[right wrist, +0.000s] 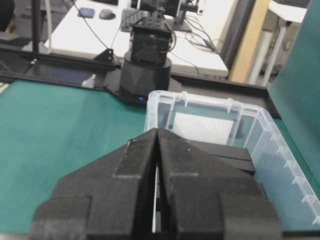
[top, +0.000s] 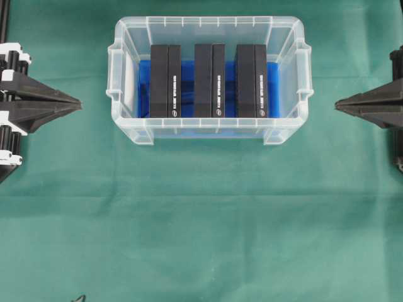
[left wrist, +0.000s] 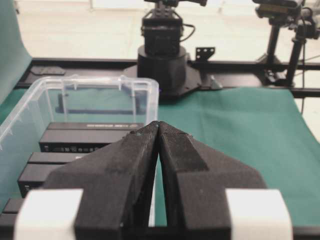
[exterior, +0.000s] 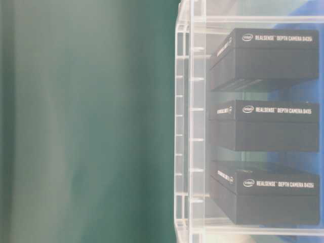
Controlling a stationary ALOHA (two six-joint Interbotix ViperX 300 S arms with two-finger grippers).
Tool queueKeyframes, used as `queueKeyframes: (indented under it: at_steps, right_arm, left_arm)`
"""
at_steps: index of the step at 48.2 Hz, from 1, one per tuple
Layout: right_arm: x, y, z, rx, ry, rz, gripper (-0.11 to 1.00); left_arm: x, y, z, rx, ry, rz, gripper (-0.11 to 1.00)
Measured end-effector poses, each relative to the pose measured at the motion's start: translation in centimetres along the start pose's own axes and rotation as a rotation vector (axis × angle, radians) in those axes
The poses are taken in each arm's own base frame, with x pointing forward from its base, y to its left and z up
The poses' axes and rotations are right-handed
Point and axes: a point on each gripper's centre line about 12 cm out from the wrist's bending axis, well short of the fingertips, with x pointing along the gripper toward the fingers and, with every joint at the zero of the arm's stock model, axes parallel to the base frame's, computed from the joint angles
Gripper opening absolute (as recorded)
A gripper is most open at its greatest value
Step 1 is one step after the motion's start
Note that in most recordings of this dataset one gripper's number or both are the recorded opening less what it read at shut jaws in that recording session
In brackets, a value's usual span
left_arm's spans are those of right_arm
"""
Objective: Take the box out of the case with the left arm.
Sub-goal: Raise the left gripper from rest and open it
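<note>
Left gripper (top: 77, 102), jaws closed and empty, points at the case (top: 129, 123). Nearest box (top: 165, 80) stands crosswise to it.

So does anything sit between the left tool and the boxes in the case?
Only the case's own left wall and a white item just inside it do. The left tool, shut, is held outside it, well above bare cloth; the nearest box stands inside, open from above.

Clear case (top: 208, 28) with blue floor, black white-lettered boxes (top: 165, 80), green cloth (top: 201, 220).
</note>
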Motion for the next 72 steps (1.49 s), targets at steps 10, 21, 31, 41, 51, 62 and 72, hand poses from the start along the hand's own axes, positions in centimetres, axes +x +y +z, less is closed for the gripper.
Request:
queueKeyframes:
  at_steps: [10,21,31,41,51,62,72]
  right_arm:
    - [0.3,0.0,-1.3,0.0,0.114,0.0,0.02]
    - [0.4,0.0,0.6,0.0,0.13,0.0,0.02]
    - [0.8,-0.1,4.2,0.0,0.158,-0.005,0.02]
    - [1.0,-0.5,8.5,0.0,0.166,-0.023,0.02]
    - [1.6,-0.5,11.1,0.0,0.192,-0.026,0.02]
    - [2.1,-0.6,10.8,0.012,0.297,-0.028,0.02]
    - [1.7,-0.6,9.4,0.072,0.514,-0.046,0.02]
  left_arm:
    - [-0.1,-0.1,-0.1,0.017,0.025,-0.01,0.0]
    - [0.1,-0.1,1.0,0.004,0.025,-0.009,0.0]
    - [0.5,-0.2,4.7,0.007,-0.006,-0.009,0.0]
    - [1.0,-0.1,9.0,0.01,0.041,-0.004,0.0]
    - [0.7,0.0,12.8,0.005,0.051,0.0,0.0]
    - [0.6,0.0,12.7,0.002,0.149,0.004,0.0]
    - [0.6,-0.1,11.1,0.001,0.412,0.002,0.0]
